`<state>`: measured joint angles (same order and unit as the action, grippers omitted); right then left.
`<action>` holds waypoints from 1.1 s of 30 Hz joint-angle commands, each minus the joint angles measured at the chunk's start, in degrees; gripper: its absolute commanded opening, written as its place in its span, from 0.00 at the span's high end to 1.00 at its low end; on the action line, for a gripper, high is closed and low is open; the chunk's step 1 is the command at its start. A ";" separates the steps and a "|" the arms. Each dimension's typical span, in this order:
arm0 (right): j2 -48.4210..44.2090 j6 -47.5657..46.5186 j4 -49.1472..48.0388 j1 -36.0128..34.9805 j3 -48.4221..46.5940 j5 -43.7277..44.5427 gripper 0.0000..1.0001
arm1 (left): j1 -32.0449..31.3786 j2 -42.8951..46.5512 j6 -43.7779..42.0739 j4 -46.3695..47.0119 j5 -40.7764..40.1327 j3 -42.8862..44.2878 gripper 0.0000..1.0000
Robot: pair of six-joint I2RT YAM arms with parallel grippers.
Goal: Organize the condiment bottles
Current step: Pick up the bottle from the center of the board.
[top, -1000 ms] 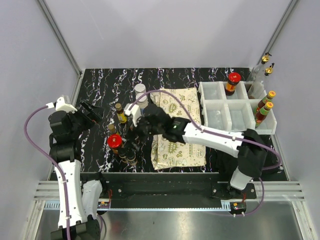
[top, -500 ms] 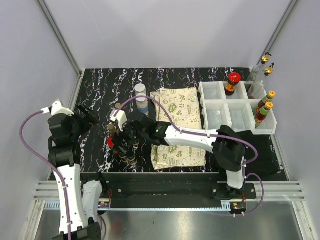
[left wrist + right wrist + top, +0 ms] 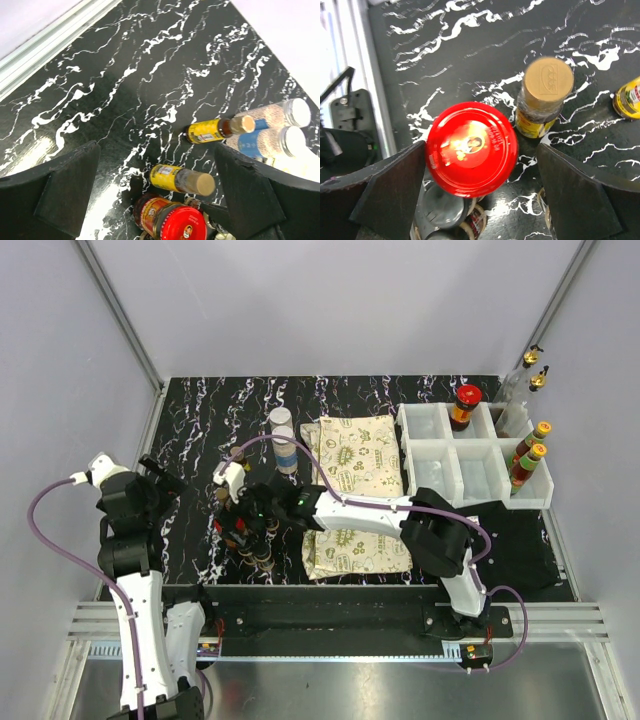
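At the left of the overhead view the left gripper point(image 3: 170, 474) hangs released, its jaws spread wide over the black marbled table point(image 3: 200, 410) and holding nothing. Just right of it, lower left of centre, a huddle of condiment bottles point(image 3: 257, 552) stands on the table. The right gripper point(image 3: 238, 524) sits low among them, also released. In its wrist view the red-lidded jar point(image 3: 471, 148) stands between the wide-set fingers point(image 3: 390, 195), not clamped, with a tan-capped bottle point(image 3: 547, 85) upright just beside it. Two white-capped jars point(image 3: 281, 420) stand above the huddle. Further right lies the patterned cloth point(image 3: 355, 465), then the white bins point(image 3: 440, 475), with a red-capped jar point(image 3: 466, 400) in an upper compartment. More bottles point(image 3: 527, 462) stand at the bins' right edge; whether they are inside I cannot tell.
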<state>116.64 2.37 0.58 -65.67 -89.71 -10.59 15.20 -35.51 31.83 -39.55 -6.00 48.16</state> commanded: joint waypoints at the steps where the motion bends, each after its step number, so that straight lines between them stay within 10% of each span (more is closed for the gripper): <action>1: 0.87 -1.23 1.09 -1.04 -3.63 1.80 0.00 | -0.43 -0.26 0.33 1.76 -3.05 -0.70 0.01; 11: 3.42 -1.23 1.27 -1.74 -5.03 2.85 0.00 | -0.52 -0.53 0.07 3.07 -2.00 -2.02 0.01; 21: 4.21 -1.75 1.53 -2.80 -6.09 6.01 0.44 | -0.52 -0.18 -0.19 3.16 -1.91 -2.37 0.01; 29: 2.63 -2.11 0.48 -4.29 -5.91 10.33 0.97 | -0.70 -0.09 -0.28 3.51 -2.00 -2.90 0.01; 33: 0.70 -2.11 -1.53 -4.73 -5.12 13.22 1.00 | -0.61 -0.26 -0.28 4.13 -1.91 -3.60 0.01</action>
<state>120.81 1.30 2.57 -69.52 -93.43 -1.54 14.76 -35.75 31.97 -39.11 -7.27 45.25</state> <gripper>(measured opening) 0.746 0.987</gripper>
